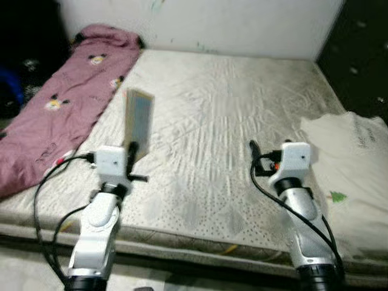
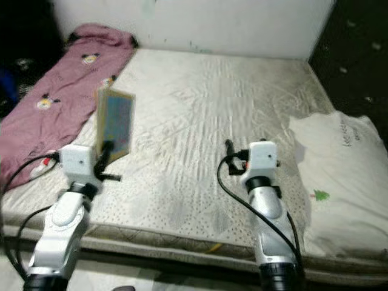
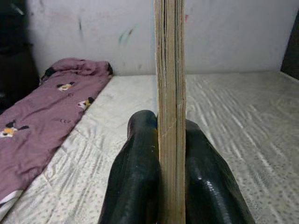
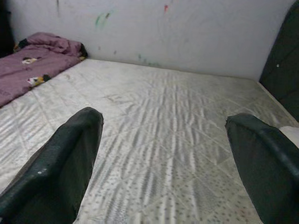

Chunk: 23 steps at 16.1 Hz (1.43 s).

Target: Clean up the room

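A thin book point(image 1: 139, 121) with a blue-grey cover and tan edges stands upright above the mattress point(image 1: 218, 121), held at its lower end by my left gripper point(image 1: 131, 151), which is shut on it. The left wrist view shows the book's page edge point(image 3: 170, 93) squeezed between the two black fingers point(image 3: 135, 177). My right gripper point(image 1: 254, 151) hovers over the middle right of the mattress, open and holding nothing; its fingers point(image 4: 60, 163) stand wide apart.
A pink blanket point(image 1: 60, 103) with cartoon prints lies along the mattress's left side. A white pillow lies at the right edge. A white wall point(image 1: 212, 24) is behind, with dark areas at both sides.
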Tool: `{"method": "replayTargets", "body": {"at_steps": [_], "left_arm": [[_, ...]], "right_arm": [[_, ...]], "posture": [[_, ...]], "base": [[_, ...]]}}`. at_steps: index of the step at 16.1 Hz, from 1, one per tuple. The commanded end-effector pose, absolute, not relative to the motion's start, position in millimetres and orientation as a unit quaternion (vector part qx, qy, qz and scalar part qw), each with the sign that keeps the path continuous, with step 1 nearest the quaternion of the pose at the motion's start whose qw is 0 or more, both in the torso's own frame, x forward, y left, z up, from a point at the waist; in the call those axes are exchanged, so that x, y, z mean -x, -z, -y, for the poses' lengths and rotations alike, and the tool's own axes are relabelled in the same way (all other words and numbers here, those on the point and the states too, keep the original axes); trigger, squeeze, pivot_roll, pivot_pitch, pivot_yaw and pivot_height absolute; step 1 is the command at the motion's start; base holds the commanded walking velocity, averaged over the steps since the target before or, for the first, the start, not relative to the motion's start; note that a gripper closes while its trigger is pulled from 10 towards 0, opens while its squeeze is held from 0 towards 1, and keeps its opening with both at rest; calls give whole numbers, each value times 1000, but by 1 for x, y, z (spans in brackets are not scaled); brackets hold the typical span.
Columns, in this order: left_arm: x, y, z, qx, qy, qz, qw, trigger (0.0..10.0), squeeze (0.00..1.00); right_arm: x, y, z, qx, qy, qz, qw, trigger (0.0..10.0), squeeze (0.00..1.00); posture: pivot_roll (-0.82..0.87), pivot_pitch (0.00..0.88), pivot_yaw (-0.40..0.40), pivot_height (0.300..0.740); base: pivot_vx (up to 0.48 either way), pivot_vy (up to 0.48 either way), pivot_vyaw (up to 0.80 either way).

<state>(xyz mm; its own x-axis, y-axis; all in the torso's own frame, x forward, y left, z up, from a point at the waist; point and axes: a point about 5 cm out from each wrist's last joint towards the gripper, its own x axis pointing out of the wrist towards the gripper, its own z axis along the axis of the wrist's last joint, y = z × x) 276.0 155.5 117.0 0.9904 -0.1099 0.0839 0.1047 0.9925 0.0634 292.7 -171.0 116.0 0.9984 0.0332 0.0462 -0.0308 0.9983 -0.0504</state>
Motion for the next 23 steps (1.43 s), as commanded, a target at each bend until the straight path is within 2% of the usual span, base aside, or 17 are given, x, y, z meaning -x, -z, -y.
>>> {"method": "replayTargets", "body": {"at_steps": [1, 15, 23], "left_arm": [[-277, -122, -162, -35, 43, 58, 997, 10000, 0], [-278, -123, -160, -37, 43, 57, 997, 10000, 0], [-279, -123, -158, -34, 47, 57, 997, 10000, 0]], "right_arm": [[-293, -117, 167, 23, -22, 26, 999, 10000, 0], [-295, -117, 167, 24, -21, 26, 999, 10000, 0], [-295, -116, 168, 27, -21, 24, 999, 10000, 0]], "posture": [[38, 0, -2, 740], [33, 0, -5, 740], [31, 0, -6, 740]], "base": [[0, 0, 0], [0, 0, 0], [0, -287, 0]]}}
